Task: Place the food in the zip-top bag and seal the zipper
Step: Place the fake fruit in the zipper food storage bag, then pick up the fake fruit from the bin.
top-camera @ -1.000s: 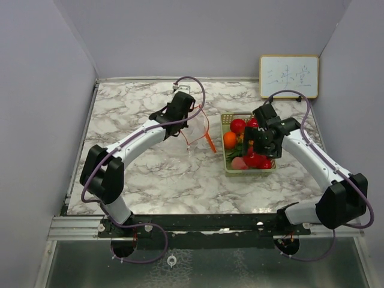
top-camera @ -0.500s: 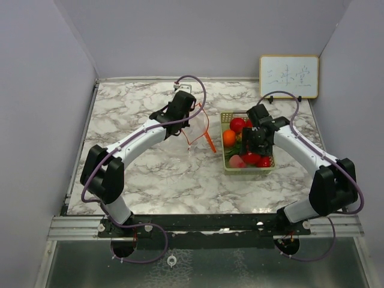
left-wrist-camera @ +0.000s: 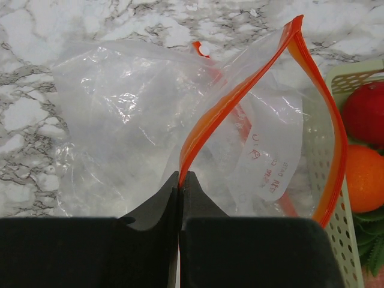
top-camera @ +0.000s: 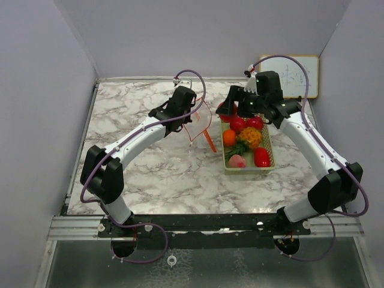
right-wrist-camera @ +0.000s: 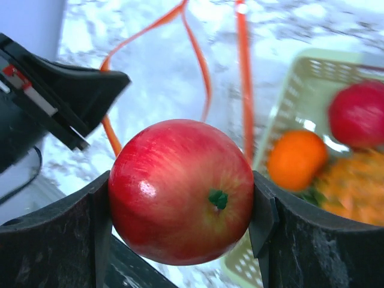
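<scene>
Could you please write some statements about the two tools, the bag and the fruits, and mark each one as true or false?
1. The left tool pinches the orange zipper edge of the bag. True.
2. The right tool is empty. False: it grips a red apple.
3. The orange lies in the basket. True.
4. The bag is sealed. False: its mouth stands open.
</scene>
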`<control>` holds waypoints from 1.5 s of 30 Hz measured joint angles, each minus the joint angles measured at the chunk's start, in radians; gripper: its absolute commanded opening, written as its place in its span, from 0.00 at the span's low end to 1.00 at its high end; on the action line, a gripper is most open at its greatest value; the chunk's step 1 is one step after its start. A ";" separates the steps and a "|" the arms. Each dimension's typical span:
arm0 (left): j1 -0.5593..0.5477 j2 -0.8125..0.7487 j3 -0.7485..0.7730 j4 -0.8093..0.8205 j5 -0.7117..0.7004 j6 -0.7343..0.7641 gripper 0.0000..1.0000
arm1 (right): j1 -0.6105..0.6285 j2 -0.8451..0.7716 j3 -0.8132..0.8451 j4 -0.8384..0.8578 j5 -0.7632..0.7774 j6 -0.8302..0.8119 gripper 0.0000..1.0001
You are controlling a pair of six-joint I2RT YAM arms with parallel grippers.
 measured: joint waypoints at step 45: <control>0.070 -0.002 -0.085 0.208 0.479 -0.373 0.00 | 0.043 0.289 0.094 0.126 0.053 0.081 1.00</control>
